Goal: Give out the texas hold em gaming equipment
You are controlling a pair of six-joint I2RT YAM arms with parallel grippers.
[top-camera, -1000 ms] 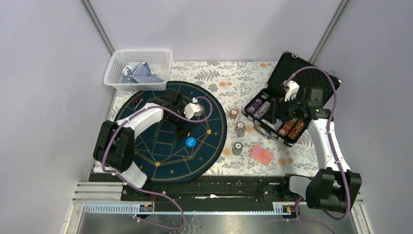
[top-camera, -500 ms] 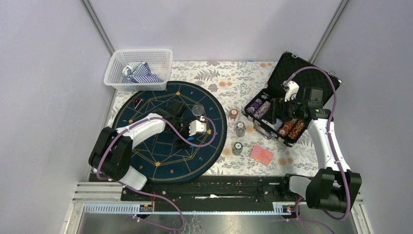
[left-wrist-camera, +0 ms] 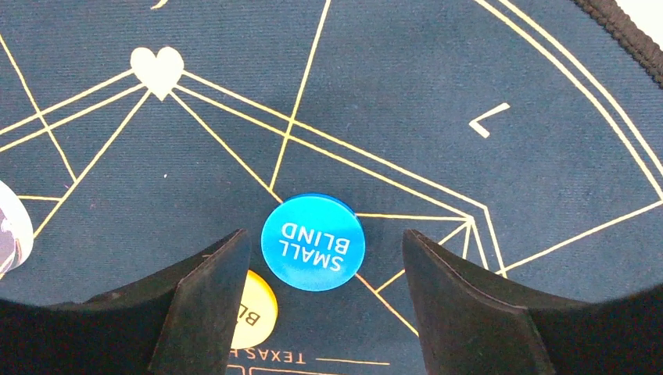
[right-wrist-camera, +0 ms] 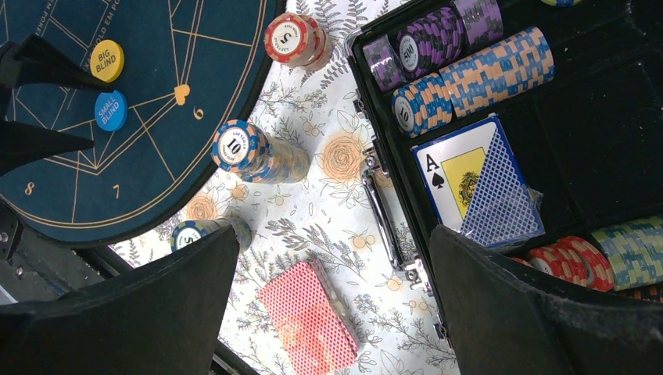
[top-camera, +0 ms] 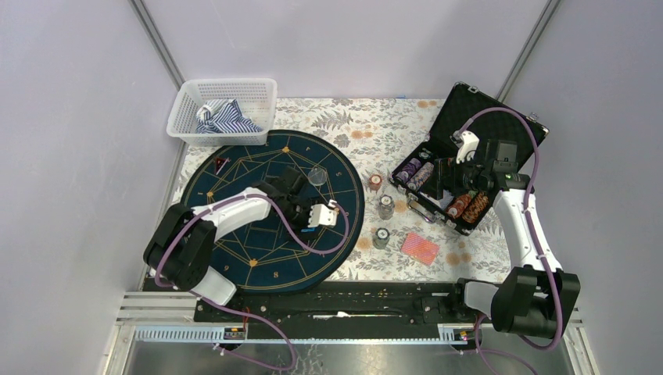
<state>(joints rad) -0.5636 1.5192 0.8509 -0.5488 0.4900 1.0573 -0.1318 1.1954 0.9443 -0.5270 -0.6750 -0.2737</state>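
Left gripper (left-wrist-camera: 322, 242), spread empty astride the blue SMALL BLIND disc (left-wrist-camera: 313, 244) at lower centre, could skate off it: thin, flat on the mat (left-wrist-camera: 485, 55).

- A dark blue ground crossed by gold lines is being shown by the round mat (left-wrist-camera: 485, 62).
- Blue with white lettering is being displayed by the small-blind disc (left-wrist-camera: 313, 242), yellow by the big-blind disc (left-wrist-camera: 259, 308).
- A red lattice back is being shown by the card deck (right-wrist-camera: 309, 320).
- A pale floral print is being carried by the tablecloth (right-wrist-camera: 313, 226).
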